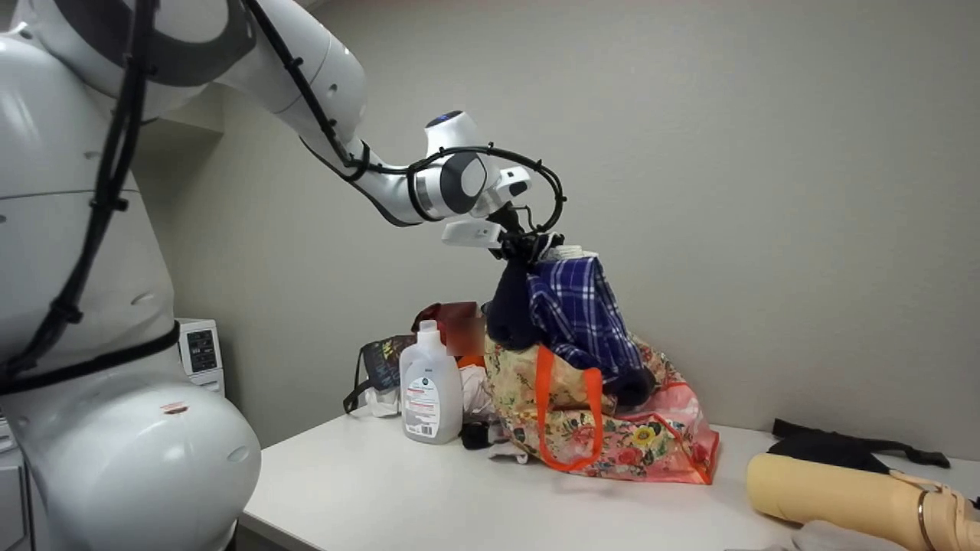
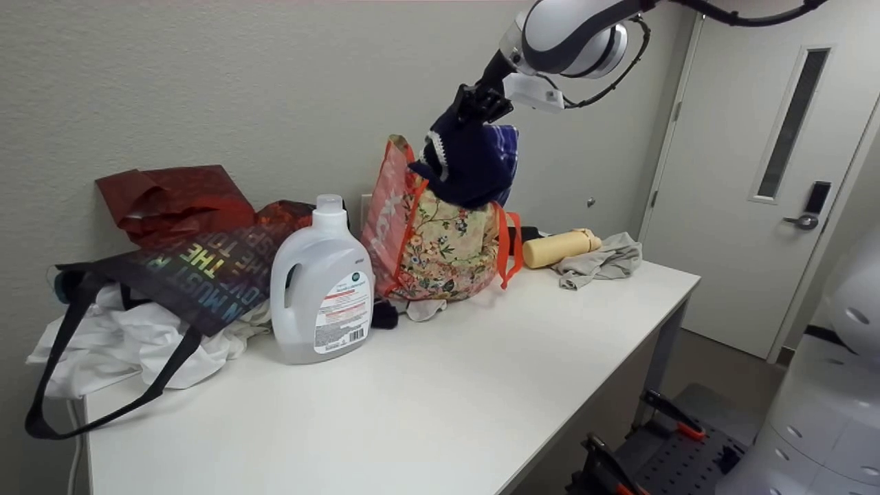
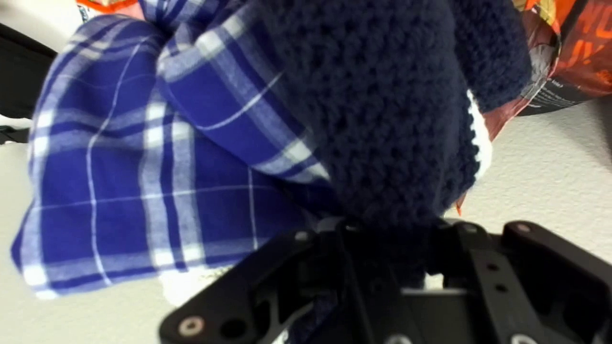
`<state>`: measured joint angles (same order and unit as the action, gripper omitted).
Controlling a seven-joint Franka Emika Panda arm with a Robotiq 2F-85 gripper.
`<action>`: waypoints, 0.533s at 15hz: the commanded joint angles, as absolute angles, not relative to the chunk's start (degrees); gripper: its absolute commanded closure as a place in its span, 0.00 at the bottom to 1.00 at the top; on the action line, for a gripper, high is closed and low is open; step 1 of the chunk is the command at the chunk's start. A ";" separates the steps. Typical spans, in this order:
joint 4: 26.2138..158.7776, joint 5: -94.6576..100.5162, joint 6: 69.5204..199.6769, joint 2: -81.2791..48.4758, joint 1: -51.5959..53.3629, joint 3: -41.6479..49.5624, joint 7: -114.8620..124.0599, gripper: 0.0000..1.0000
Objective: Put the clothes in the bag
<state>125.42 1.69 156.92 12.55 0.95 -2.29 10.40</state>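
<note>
In an exterior view, the pincer [image 1: 528, 249] is clamped on the upper end of the clothes [image 1: 570, 310], holding them above and against the bag [image 1: 620, 440] on the tabletop [image 1: 367, 482]. Their long axis slants from the grip down toward picture right: the plaid part runs that way to a dark end among the bag's upper folds, while the navy knit hangs nearly straight to its top edge.

In an exterior view, the clothes [image 2: 474, 165] hang down from the pincer [image 2: 485, 106], the white-trimmed edge toward picture left, the lowest part overlapping the bag's top; how much lies inside cannot be told.

In the wrist view, the fingers [image 3: 487, 255] stand only slightly apart, bunched knit squeezed between them. The knit runs toward the top of the picture; the plaid spreads toward picture left.
</note>
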 commanded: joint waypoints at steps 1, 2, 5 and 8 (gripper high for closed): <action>123.50 2.25 163.49 8.06 0.53 -3.25 10.27 0.92; 122.01 2.85 165.47 6.52 0.24 -3.42 10.75 0.92; 117.41 3.58 168.63 2.53 0.68 -3.29 11.51 0.92; 112.29 6.04 168.97 -1.88 1.44 -3.97 11.50 0.92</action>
